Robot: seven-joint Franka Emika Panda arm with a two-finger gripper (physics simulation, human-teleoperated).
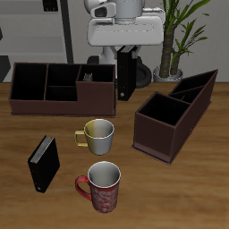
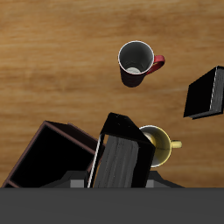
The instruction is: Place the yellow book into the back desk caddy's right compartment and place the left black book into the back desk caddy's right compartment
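My gripper [image 1: 125, 64] is shut on the left black book [image 1: 125, 80], holding it upright just outside the end wall of the back desk caddy [image 1: 27, 106]. The wrist view shows this black book [image 2: 118, 162] close up, clamped in my gripper [image 2: 121, 178]. The yellow book [image 1: 88, 74] shows as a thin pale slab standing inside the caddy's right compartment [image 1: 100, 82], the end section nearest the gripper. That caddy is out of the wrist view.
A second black book [image 1: 43, 163] [image 2: 210, 92] stands near the table's front. A metal mug with a yellow handle [image 1: 97, 134] [image 2: 159, 144] and a red patterned mug [image 1: 103, 183] [image 2: 136, 63] stand mid-table. The slanted dark-brown caddy [image 1: 170, 121] [image 2: 48, 157] sits close by.
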